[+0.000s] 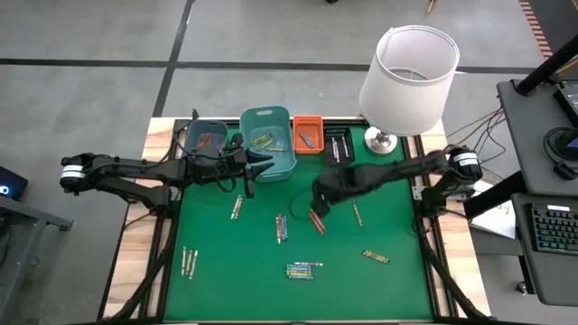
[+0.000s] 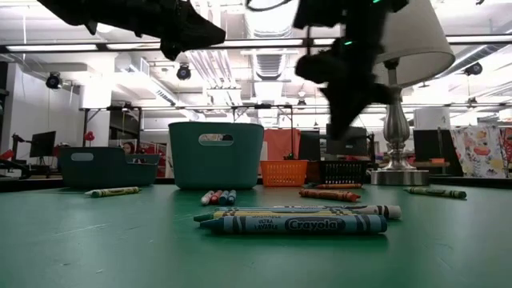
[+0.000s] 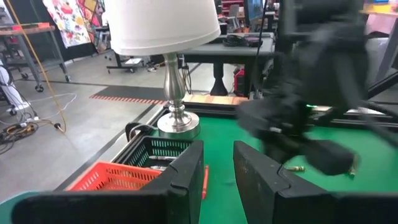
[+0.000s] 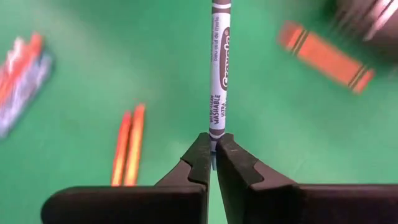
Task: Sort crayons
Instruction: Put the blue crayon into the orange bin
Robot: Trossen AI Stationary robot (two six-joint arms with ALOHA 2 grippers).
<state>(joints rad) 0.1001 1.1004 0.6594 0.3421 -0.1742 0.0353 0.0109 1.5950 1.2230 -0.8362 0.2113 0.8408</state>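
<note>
right gripper pinches a blue crayon by its end, above the green mat mid-table (more crayons lie scattered below). left gripper, fingers parted and empty, hangs over the teal bin.

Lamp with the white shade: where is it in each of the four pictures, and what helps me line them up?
High view: lamp at the table's top-right corner.
Low view: lamp on the right, partly behind an arm.
Left wrist view: lamp standing beyond the black bin.
Right wrist view: absent; only the right end effector pinching a crayon.
Shared landmark: orange bin, absent from the right wrist view.
</note>
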